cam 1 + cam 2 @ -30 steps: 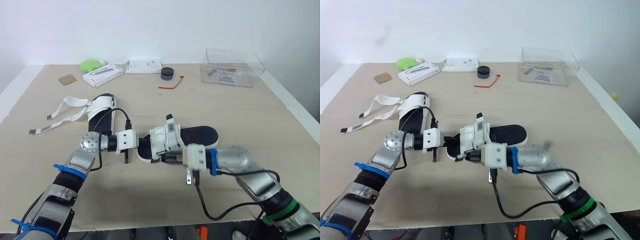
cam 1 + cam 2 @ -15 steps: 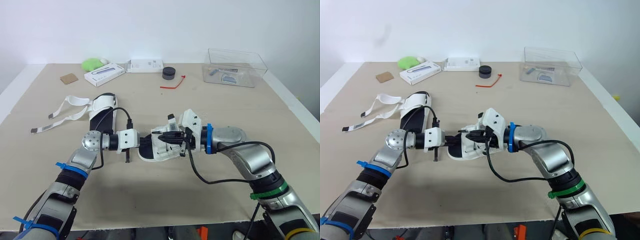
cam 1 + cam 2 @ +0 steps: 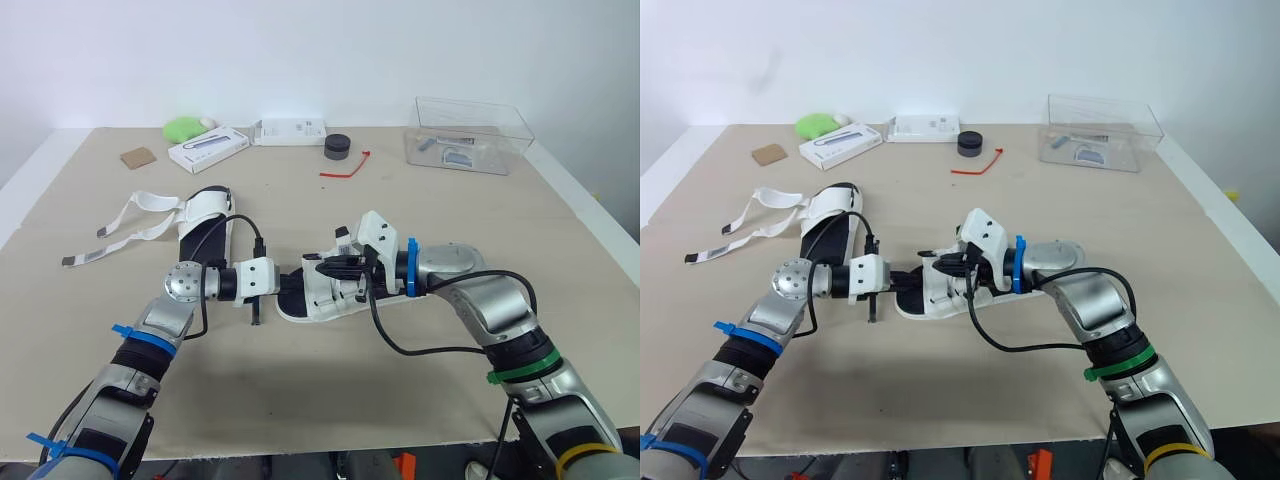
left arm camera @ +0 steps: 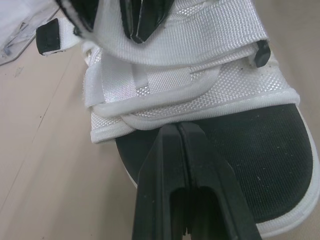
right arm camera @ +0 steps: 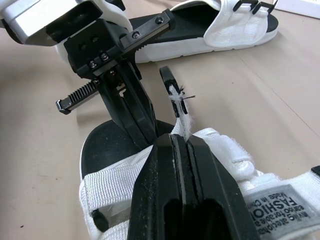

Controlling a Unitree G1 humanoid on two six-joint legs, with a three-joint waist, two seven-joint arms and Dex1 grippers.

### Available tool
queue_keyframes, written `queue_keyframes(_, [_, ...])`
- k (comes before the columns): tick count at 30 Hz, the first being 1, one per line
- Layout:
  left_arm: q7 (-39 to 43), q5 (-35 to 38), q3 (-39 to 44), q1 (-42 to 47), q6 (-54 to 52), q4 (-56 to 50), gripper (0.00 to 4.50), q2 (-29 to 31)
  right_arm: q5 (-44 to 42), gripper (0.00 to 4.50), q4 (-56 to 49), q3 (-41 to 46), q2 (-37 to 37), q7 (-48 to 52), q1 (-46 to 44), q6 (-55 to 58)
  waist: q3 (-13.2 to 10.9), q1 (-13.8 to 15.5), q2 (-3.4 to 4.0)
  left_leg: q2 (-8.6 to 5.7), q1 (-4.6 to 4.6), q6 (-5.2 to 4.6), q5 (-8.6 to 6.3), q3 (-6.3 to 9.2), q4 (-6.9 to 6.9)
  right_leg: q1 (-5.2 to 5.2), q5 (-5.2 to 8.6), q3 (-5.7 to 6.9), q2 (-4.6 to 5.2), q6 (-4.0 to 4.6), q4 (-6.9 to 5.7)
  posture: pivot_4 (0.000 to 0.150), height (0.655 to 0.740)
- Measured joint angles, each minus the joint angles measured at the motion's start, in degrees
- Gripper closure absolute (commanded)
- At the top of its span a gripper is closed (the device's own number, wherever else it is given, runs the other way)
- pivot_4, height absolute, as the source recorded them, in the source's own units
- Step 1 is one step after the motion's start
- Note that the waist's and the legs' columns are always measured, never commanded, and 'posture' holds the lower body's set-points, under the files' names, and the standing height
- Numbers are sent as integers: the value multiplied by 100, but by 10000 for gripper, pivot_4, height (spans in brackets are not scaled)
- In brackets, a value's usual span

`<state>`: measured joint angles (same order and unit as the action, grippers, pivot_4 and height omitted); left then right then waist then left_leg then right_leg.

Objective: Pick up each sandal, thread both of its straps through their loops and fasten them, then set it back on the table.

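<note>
Centre of the tan table point(image 3: 450, 230): white-webbing sandal point(image 3: 325, 300) with a black footbed and white sole, lying flat, toe toward the robot's left.

Left gripper point(image 4: 177, 127): black fingers closed together, tips at the toe end of the footbed against the front strap's edge. I cannot tell whether they pinch anything.

Right gripper point(image 5: 179, 142): clamped on the narrow white woven strap point(image 5: 181, 117), whose frayed, black-tipped end sticks up past the fingertips.

Second white sandal point(image 3: 203, 228) lies farther off on the left, both straps loose and splayed on the table — not yet worked.

Risks, as judgement:
- The pinch sits close to the frayed end, so a hard pull could slip the strap free.
- The two grippers nearly meet over the sandal, so a small misaim could knock fingers together.
- If the left gripper only presses, the sandal may skid as the strap is tugged.
- The black cable point(image 3: 400, 345) looping off the right wrist could snag the sole.

Against a second ago: the right forearm came in from the near edge and the heel lay bare — now it reaches across from the right, covering the heel. The sandal's toe and the left gripper have hardly shifted.
</note>
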<state>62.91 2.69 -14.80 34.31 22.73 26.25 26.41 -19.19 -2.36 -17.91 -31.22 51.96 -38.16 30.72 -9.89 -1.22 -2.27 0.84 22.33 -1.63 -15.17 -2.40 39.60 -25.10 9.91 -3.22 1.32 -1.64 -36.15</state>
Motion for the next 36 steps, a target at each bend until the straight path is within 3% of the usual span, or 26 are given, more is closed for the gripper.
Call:
queue_keyframes(4, [-5,0,0,0,0,-1,45000,-1,11,44641,180,0,81,49,-118,248,0,0,0,0,0,-1,1,1,0,0,-1,1,0,2,0,1500,7400])
queue_keyframes(7, [-9,0,-1,0,0,-5,45000,-2,59,35203,358,0,110,53,-194,361,0,0,0,0,0,-1,2,0,0,0,-2,1,0,2,0,1500,7400])
queue_keyframes(12, [-23,0,-2,-1,0,-46,45000,-16,376,11985,467,7,118,-55,-301,123,1,-2,1,1,0,-1,2,-1,0,-2,-2,1,0,1,0,1500,7400])
queue_keyframes(18, [-15,1,1,-34,-2,-47,45000,6,552,11985,456,231,217,-259,-363,-50,0,-2,2,1,13,-1,1,-1,-3,-14,-1,0,-1,3,0,1500,7400])
queue_keyframes(19, [-13,1,4,-33,0,-47,45000,13,550,15867,432,236,254,-253,-401,-70,0,-2,2,1,14,-1,1,-1,-4,-15,-1,0,0,4,0,1500,7400])
queue_keyframes(21, [-14,1,5,-33,1,-48,45000,15,534,18875,372,289,354,-241,-489,-124,0,-3,2,1,14,-1,1,-1,-4,-15,-1,0,-1,3,1,1500,7400])
queue_keyframes(26, [-13,5,3,-34,-5,-57,45000,10,459,43542,223,417,509,-147,-554,-296,0,-5,2,1,15,-1,1,0,-5,-14,0,1,0,3,2,1500,7400])
queue_keyframes(36, [-2,18,8,-34,-6,-81,45000,5,649,44840,472,-186,505,304,-524,277,-1,-6,3,1,15,-1,1,0,-6,-15,0,2,0,6,2,1500,7400])
